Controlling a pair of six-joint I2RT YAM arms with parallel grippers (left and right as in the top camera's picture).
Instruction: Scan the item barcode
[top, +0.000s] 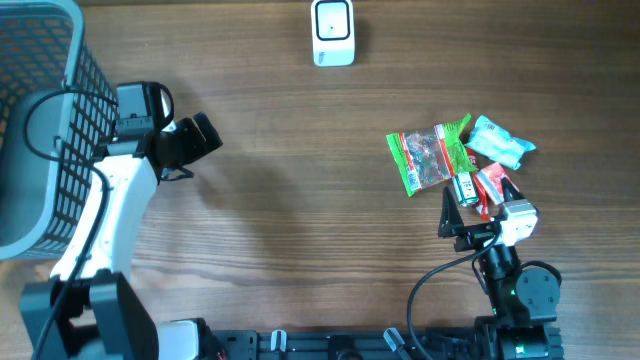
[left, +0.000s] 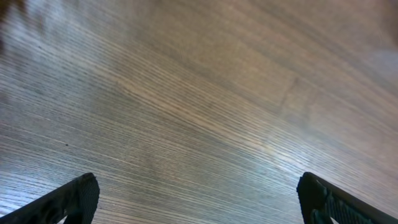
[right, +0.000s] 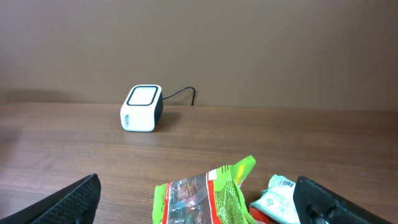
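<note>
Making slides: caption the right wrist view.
Open right gripper near snack packets, facing the white scanner across the wooden table.

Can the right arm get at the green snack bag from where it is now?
Probably yes. The right gripper sits open just short of the green snack bag, with nothing standing between them. Other small packets lie close beside the bag and might get nudged.
</note>
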